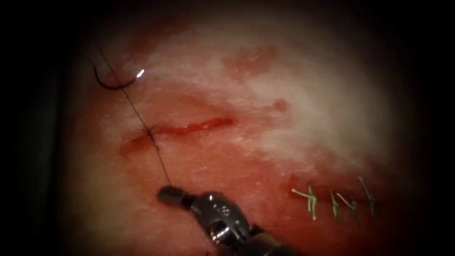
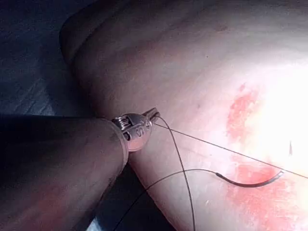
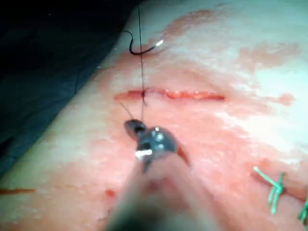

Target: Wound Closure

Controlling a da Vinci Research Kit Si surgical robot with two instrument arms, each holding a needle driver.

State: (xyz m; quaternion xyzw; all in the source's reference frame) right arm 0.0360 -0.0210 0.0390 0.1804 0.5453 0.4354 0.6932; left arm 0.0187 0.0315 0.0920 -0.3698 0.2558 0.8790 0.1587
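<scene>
We see the right claw (image 1: 167, 194) clenched on the thread (image 1: 137, 114) below the cut (image 1: 189, 128), keeping it taut; the left claw (image 2: 153, 114) grips thread too — the needle (image 1: 116, 81) lies free on the tissue (image 1: 294, 99), upper left.

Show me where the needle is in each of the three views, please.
Endoscope view: the needle lies free on the tissue, up and left of the cut.
Left wrist view: needle on the tissue, thread beside it.
Right wrist view: needle beyond the cut.
Shared landmark: the thread.
</scene>
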